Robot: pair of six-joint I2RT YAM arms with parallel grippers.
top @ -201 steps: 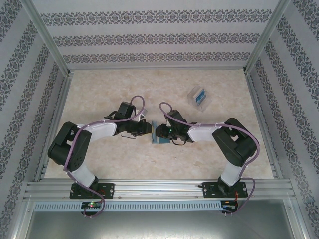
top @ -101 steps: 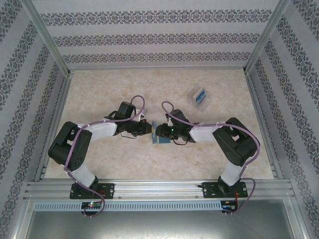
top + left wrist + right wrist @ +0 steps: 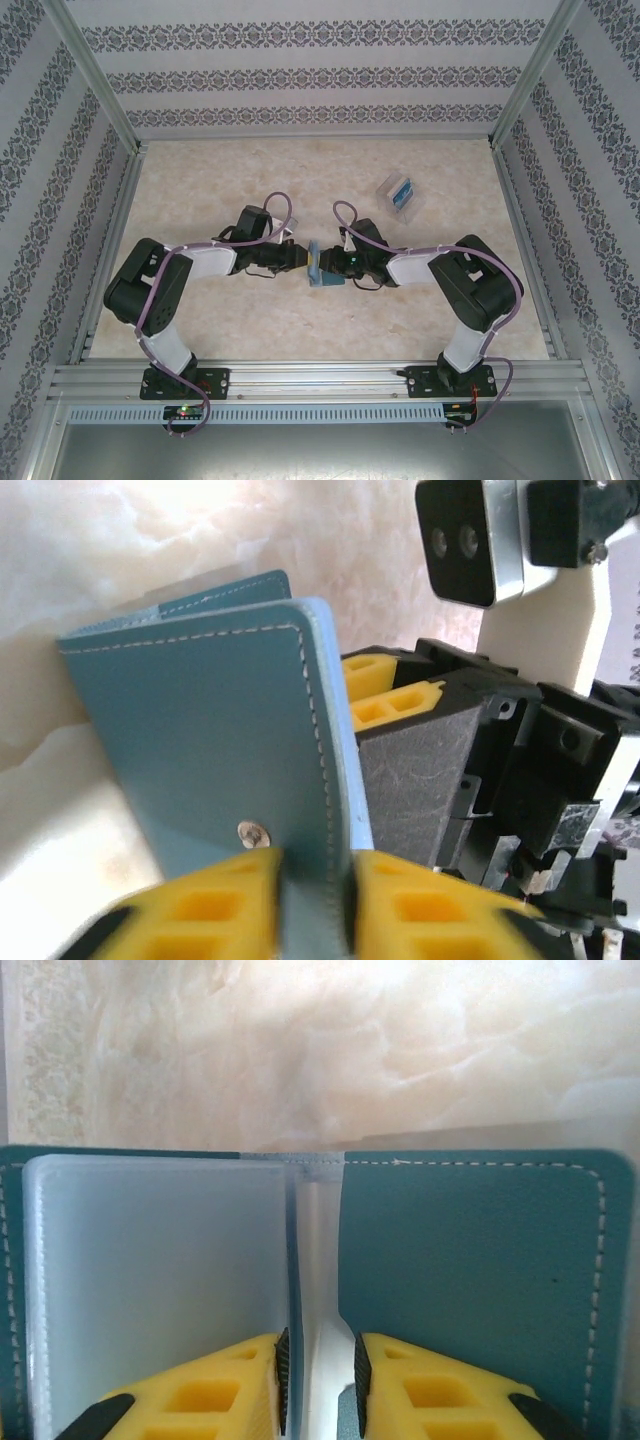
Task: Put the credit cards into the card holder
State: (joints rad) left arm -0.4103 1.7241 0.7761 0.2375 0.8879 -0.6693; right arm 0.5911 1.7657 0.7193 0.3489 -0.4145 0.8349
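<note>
A pale, marbled table (image 3: 200,180) filled the middle of the scene. Far on the right stood a small clear stand (image 3: 397,195), tilted and well apart from everything else. Striped, patterned walls (image 3: 300,60) closed the table in at the far end, on the left and on the right. Metal posts (image 3: 95,75) ran along the two far corners. A metal rail (image 3: 320,378) crossed the near edge, with a perforated strip (image 3: 320,412) just nearer than it.

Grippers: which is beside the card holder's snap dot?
The left gripper: its jaws straddle the card holder beside the snap dot; the right gripper is at its inner fold.
</note>
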